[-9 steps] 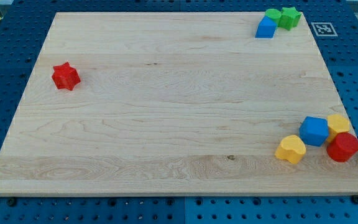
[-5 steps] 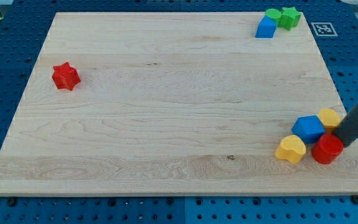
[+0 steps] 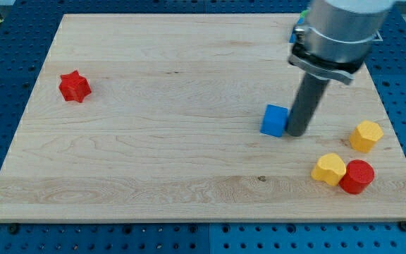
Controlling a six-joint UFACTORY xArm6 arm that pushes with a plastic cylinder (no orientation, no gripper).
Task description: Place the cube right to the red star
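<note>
The blue cube (image 3: 275, 120) sits right of the board's middle. My tip (image 3: 296, 132) stands touching the cube's right side. The red star (image 3: 74, 86) lies far off at the board's left, a little above mid-height. The arm's grey body (image 3: 337, 32) fills the view's top right and hides the blocks that were in that corner.
A yellow block (image 3: 366, 135) lies near the right edge. A yellow block (image 3: 328, 169) and a red cylinder (image 3: 357, 176) touch each other at the bottom right. The wooden board (image 3: 189, 190) rests on a blue pegboard.
My tip has swept up and left from the bottom right, pushing the blue cube out of the cluster toward the middle. The red cylinder and yellow hexagon have shifted slightly.
</note>
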